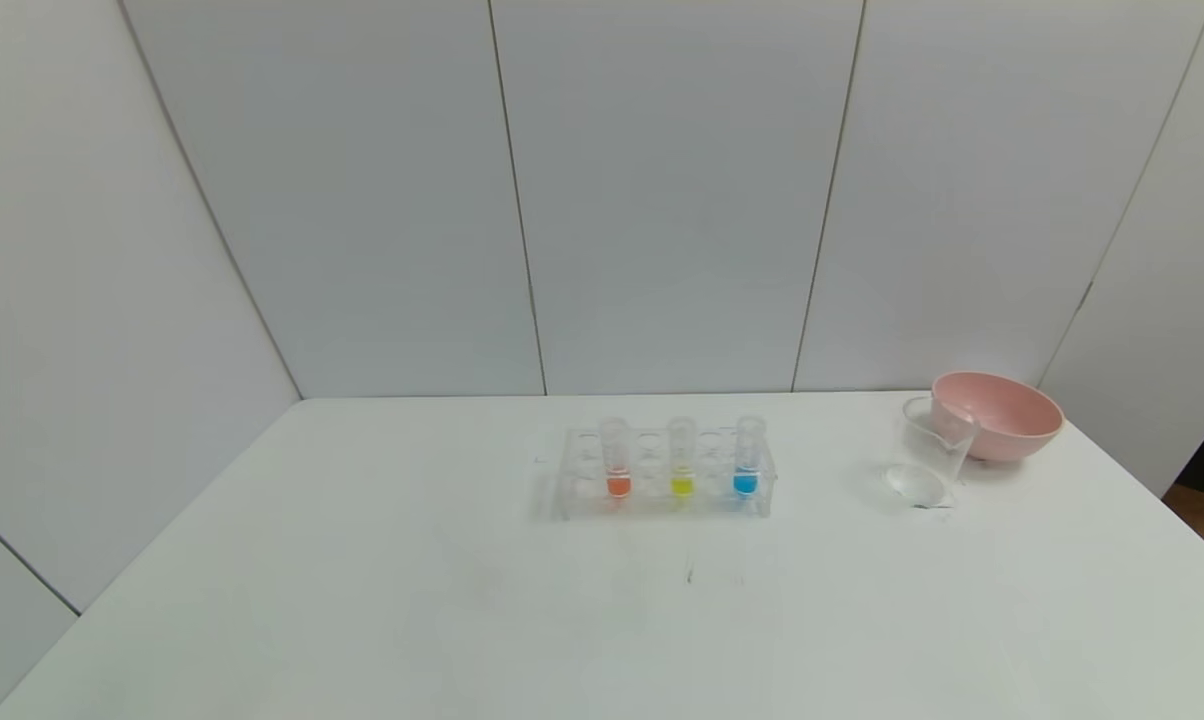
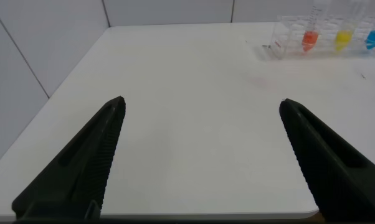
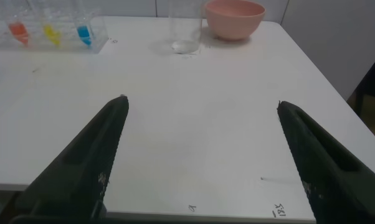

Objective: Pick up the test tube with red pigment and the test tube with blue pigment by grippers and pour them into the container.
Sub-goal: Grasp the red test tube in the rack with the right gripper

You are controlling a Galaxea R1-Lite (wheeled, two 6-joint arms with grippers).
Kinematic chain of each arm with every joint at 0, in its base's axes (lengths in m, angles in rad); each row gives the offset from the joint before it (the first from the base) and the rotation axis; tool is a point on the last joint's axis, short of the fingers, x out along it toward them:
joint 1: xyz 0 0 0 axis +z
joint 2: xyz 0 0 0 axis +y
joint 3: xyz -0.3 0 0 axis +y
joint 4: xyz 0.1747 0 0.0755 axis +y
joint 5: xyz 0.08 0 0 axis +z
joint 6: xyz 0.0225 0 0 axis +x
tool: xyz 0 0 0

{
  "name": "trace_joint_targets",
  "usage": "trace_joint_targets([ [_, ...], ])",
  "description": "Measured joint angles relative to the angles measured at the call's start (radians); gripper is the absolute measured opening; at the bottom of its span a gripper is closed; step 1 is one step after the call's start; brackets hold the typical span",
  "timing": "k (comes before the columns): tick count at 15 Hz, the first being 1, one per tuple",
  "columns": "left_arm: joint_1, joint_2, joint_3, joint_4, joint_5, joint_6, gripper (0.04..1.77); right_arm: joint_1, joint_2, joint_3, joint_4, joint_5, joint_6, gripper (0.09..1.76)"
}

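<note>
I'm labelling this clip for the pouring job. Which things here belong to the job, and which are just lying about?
Part of the job:
- test tube with red pigment, in the rack
- test tube with blue pigment, in the rack
- container, upright and empty
- left end effector and right end effector, both open, holding nothing

Just lying about:
- yellow tube
- pink bowl
- clear tube rack

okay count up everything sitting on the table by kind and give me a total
Test tubes: 3 – the test tube with red pigment, a yellow tube, the test tube with blue pigment
Tube rack: 1
Container: 1
Pink bowl: 1
Total: 6
</note>
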Motion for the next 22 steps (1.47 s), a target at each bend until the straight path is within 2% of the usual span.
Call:
trace_joint_targets([
  [22,0.0,0.0,0.0,0.0,0.0,0.0,1.76,-0.003,0.0,0.0,-0.005,-0.003,0.009,1.71],
])
